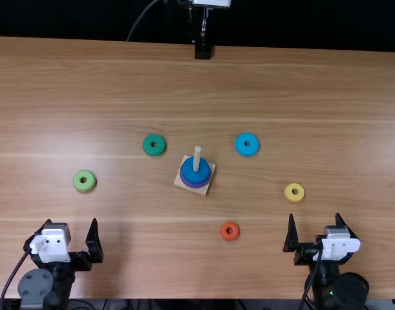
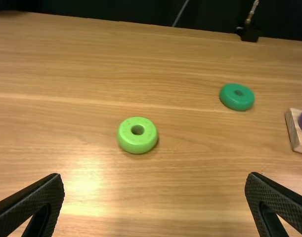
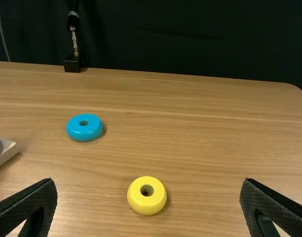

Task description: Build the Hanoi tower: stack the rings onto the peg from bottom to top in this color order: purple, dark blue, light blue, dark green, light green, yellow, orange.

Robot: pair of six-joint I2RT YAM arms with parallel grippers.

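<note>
- Left gripper [image 1: 71,221] is close by, at the near side of the desk [image 1: 119,84]. Its two black fingers [image 2: 32,207] are spread wide apart, and they are not pinching a ring.
- Right gripper [image 1: 314,215] is at the near side too, over on the right. Its fingers [image 3: 27,207] are also wide apart, with no ring in their pinch.
- The orange ring [image 1: 230,236] lies flat on the desk, between the two grippers but closer to the right one.
- The yellow ring [image 1: 294,197] lies flat on the desk, just past the right gripper.
- The light green ring [image 1: 84,186] lies flat on the desk, a little past the left gripper.
- A pale square wood base [image 1: 203,191] sits near the middle of the desk, turned a bit. A pale peg [image 1: 197,155] stands up from it.
- The purple ring [image 1: 196,185] is around the peg, at the bottom of the stack.
- The dark blue ring [image 1: 191,171] is around the peg too, right on top of the purple one. The end of the peg pokes out above it.
- The dark green ring [image 1: 154,151] lies on the desk, left of the peg and a bit farther back.
- The light blue ring [image 1: 247,150] lies on the desk, right of the peg and also a bit farther back.
- A small black block [image 1: 202,51] is at the far edge of the desk.
</note>
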